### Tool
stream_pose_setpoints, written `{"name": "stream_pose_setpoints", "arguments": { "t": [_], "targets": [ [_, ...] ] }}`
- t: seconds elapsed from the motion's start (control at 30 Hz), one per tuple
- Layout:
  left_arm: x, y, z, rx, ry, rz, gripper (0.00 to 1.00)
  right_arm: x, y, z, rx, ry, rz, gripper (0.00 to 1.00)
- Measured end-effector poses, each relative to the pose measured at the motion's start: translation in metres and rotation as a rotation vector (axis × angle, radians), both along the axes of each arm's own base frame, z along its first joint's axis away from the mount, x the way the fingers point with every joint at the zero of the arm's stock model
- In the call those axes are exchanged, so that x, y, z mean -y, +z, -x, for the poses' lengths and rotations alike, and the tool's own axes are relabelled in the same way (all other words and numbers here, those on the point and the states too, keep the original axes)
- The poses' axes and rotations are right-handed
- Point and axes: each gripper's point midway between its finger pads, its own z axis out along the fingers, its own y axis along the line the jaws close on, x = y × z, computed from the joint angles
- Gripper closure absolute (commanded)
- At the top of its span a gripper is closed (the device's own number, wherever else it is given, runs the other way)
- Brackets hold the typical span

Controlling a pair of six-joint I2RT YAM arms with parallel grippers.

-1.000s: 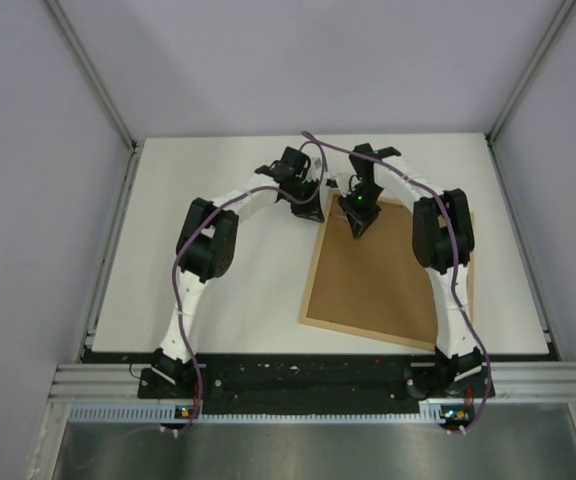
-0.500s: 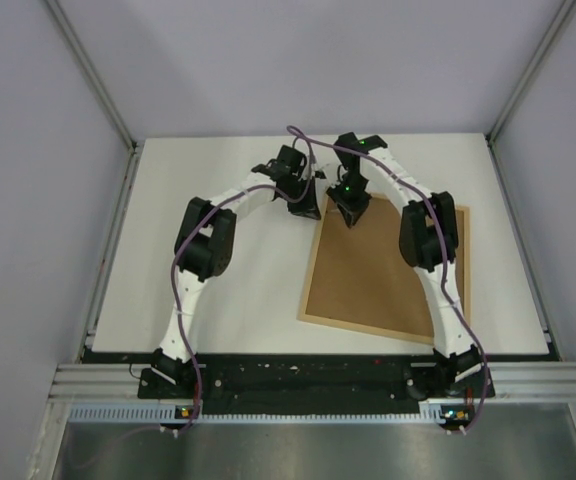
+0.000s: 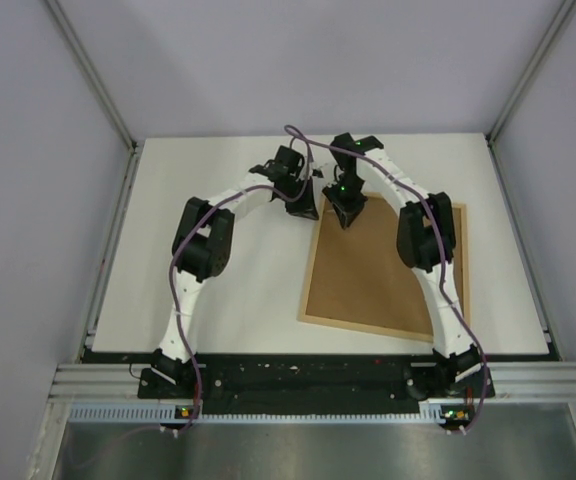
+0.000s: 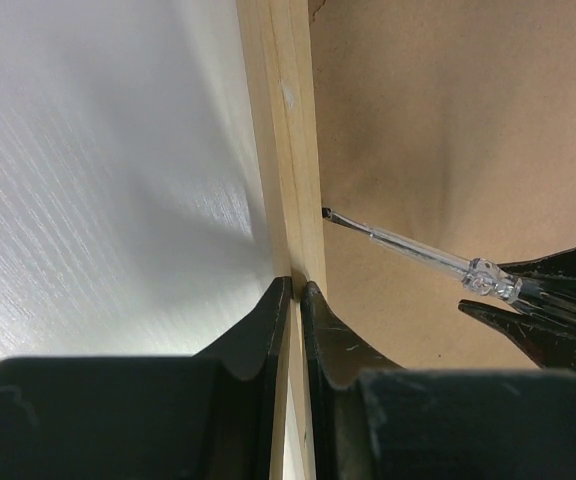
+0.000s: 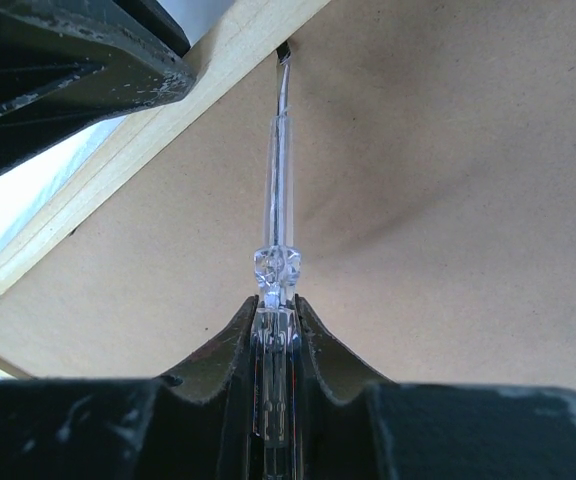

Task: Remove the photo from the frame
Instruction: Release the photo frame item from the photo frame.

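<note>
The large rectangular light-wood picture frame (image 3: pixel 368 275) is lying fibreboard-side up on the white tabletop (image 3: pixel 248 290), the left gripper (image 4: pixel 293 287) is resting its closed jaws on the frame's edge, and the right gripper (image 5: pixel 274 302) is clamping its jaws on a clear slender screwdriver (image 5: pixel 280 170) tipped against that edge's inner seam.

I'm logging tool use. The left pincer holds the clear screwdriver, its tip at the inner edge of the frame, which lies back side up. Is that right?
Not quite. The right pincer holds the clear screwdriver, as the right wrist view shows. The rest stands: its tip is at the inner edge of the frame, which lies back side up.
</note>
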Motion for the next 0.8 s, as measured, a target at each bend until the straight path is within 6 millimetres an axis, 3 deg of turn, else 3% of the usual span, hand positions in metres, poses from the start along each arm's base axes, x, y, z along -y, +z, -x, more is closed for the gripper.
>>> {"name": "stream_pose_setpoints", "arguments": {
  "t": [0.6,0.8],
  "targets": [
    [-0.021,0.001,-0.001,-0.003,0.03,0.05,0.87,-0.021,-0.002,0.003,0.025,-0.047,0.002,1.0],
    [-0.024,0.001,0.001,-0.009,0.029,0.051,0.76,-0.017,-0.001,0.012,0.068,-0.015,-0.016,1.0]
  ]
}}
